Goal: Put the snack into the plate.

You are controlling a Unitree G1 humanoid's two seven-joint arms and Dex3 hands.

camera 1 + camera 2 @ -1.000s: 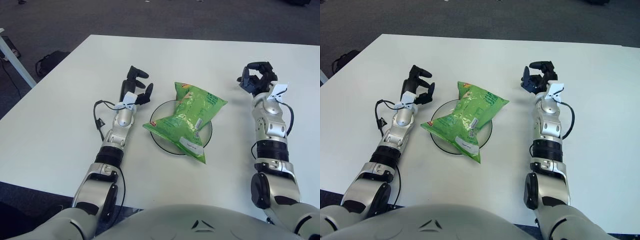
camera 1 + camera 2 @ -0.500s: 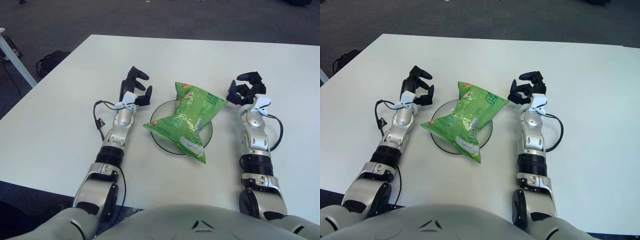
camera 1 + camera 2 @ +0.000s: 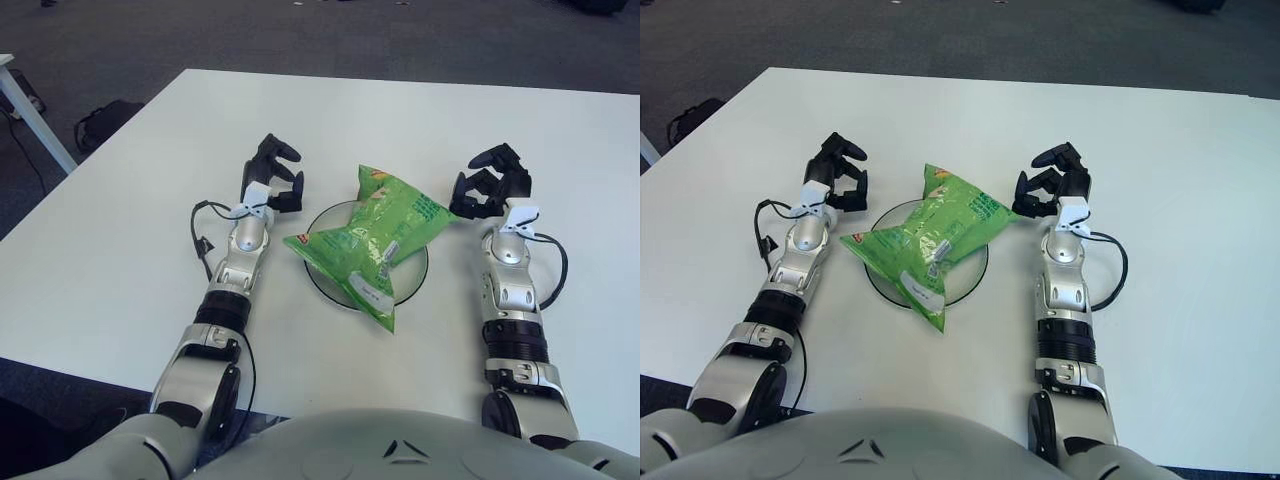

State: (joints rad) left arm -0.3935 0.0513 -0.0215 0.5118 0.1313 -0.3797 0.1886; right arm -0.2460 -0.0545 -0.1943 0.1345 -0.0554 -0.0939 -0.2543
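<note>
Here the green snack bag point(image 3: 375, 237) lies across the dark-rimmed plate point(image 3: 414, 287) near the middle of the white desk point(image 3: 120, 230), its far end and its near end with the white label overhanging the rim. The right hand point(image 3: 487, 187) is just beside the bag's far right corner, its dark fingers point(image 3: 497, 155) curled inward toward that corner; whether they actually pinch the bag or only touch it cannot be told. The left hand point(image 3: 274, 176) shows left of the plate, close to the bag's left edge but apart from it, fingers curled in and holding nothing. A black cable point(image 3: 198, 237) loops beside the left forearm on the desk
</note>
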